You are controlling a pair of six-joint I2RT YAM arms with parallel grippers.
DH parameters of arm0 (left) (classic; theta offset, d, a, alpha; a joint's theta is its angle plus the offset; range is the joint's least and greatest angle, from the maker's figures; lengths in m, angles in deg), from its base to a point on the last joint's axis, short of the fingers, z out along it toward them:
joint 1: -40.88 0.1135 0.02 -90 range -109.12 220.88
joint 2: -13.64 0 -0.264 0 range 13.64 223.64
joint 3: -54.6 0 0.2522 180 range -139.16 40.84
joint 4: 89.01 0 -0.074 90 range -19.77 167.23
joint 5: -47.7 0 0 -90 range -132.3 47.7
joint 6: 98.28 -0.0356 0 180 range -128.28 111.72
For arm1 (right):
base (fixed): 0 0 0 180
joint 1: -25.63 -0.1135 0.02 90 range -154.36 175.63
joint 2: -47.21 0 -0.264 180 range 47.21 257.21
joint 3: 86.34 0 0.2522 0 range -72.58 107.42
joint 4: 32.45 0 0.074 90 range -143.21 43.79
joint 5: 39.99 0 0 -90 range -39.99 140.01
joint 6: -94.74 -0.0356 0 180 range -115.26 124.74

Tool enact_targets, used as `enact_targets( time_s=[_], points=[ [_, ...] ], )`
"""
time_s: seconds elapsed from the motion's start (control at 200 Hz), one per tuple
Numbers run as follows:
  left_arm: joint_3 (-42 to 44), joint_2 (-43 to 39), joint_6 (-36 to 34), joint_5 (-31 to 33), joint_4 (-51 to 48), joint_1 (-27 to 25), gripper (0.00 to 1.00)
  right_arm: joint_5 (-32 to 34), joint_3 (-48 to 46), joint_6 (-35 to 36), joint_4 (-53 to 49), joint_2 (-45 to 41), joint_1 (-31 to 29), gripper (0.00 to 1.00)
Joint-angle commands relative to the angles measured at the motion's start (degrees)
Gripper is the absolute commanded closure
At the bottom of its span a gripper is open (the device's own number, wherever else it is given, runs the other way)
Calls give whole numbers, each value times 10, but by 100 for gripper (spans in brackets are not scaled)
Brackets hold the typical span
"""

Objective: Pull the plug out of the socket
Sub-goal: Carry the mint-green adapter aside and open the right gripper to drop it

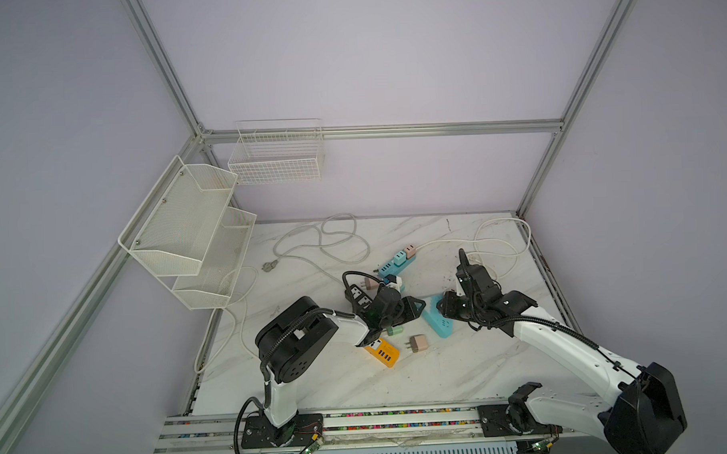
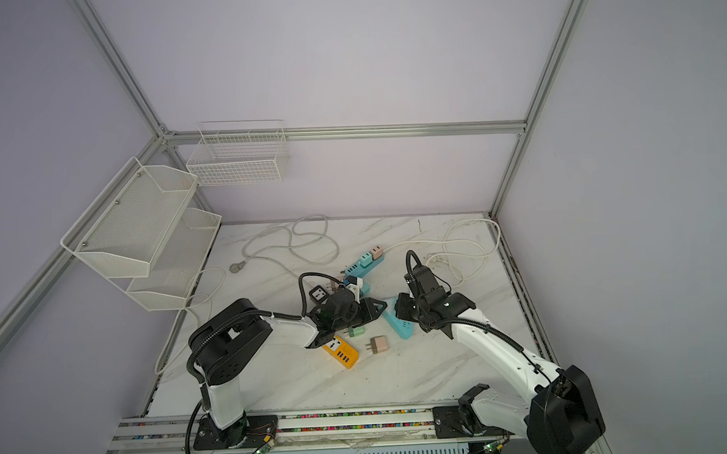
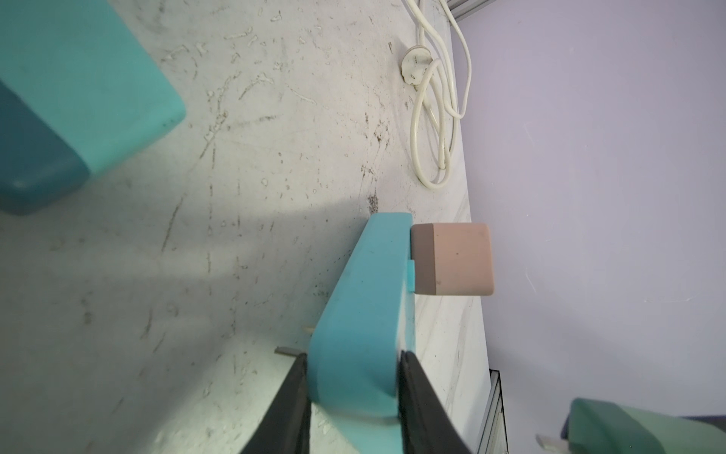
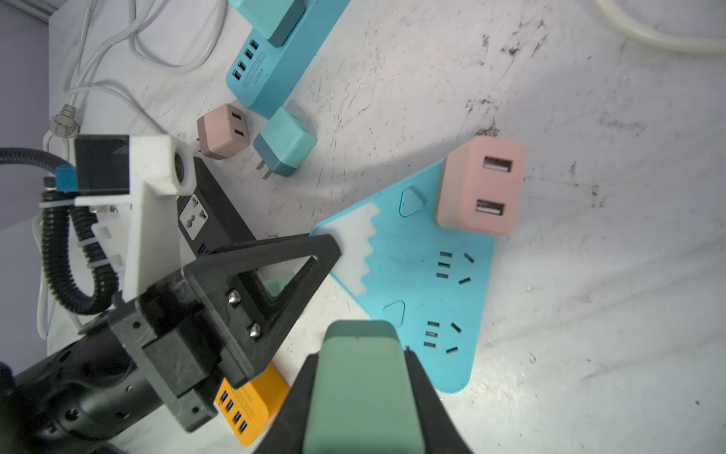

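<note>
The left gripper (image 3: 353,355), nearly closed, pinches the blue socket strip (image 3: 365,275). At three o'clock from it, the right gripper (image 4: 361,353) squeezes a green plug (image 4: 361,393) tight.

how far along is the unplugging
Done: the green plug adapter is out of the turquoise power strip, prong showing. In hand: the right tool grips it, the left tool clamps the strip. Possibly left: the pink cube USB plug, still plugged in.

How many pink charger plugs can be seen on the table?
4. First pink plug sits in the far blue strip; second lies by the black strip; third lies loose by the orange strip; fourth sits in the near blue strip. Others may be hidden.
</note>
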Motion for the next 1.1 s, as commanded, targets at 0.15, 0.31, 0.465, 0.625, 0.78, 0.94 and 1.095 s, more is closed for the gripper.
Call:
enact_targets(
  time_s=[0.15, 0.31, 0.465, 0.625, 0.78, 0.94, 1.095],
  points=[
    [-17, -4, -44, 45, -113, 5, 74, -78, -63, -1, 20, -42, 1, 84],
    [-25, -4, -50, 43, -117, 5, 67, -103, -113, -6, 38, -60, 2, 84],
    [-27, -1, -50, 44, -122, 5, 64, -129, -154, -14, 75, -70, 2, 84],
    [-33, -2, -54, 41, -127, 6, 61, -149, -180, -16, 100, -68, 2, 84],
    [-34, -1, -57, 38, -129, 6, 58, -172, -211, -24, 137, -63, 1, 84],
    [-34, -9, -58, 36, -129, 6, 54, -171, -228, -20, 156, -45, 1, 83],
    [-40, -20, -65, 38, -143, 6, 49, -169, -241, -24, 178, -40, 1, 79]
  ],
)
